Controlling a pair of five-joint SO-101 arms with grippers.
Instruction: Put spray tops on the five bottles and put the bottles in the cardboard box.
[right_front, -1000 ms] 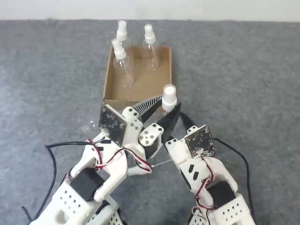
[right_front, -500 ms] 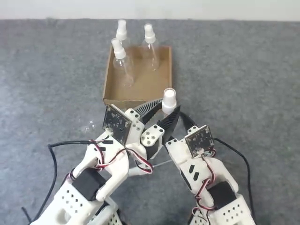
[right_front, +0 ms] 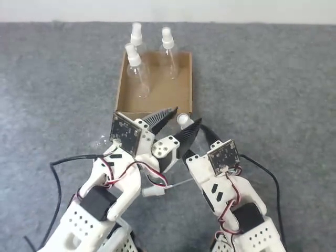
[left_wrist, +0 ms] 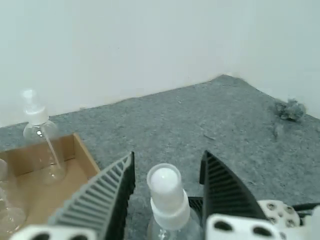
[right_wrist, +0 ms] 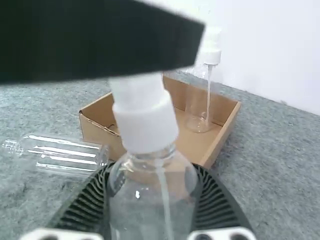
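The right gripper (right_wrist: 152,192) is clamped on the body of a bottle (right_wrist: 147,170) just outside the near wall of the box (right_front: 173,92), and the bottle leans toward that wall. A top (left_wrist: 166,195) sits on its neck; whether it is fully seated cannot be told. The left gripper (left_wrist: 168,157) brackets the top with jaws spread, touching neither side. The step in hand appears to be securing this top. To do it well, hold the right clamp firm, bring the bottle upright, close the left jaws squarely on the collar of the top, and press along the bottle's axis only. Spread the left jaws and lift them clear before any transfer. Three capped bottles (right_front: 137,71) stand toward the far end of the box, so the free floor behind the near wall is the likely target. A bare bottle (right_front: 100,142) lies on the carpet (right_front: 273,79) near the box's other near corner; avoid sweeping it.
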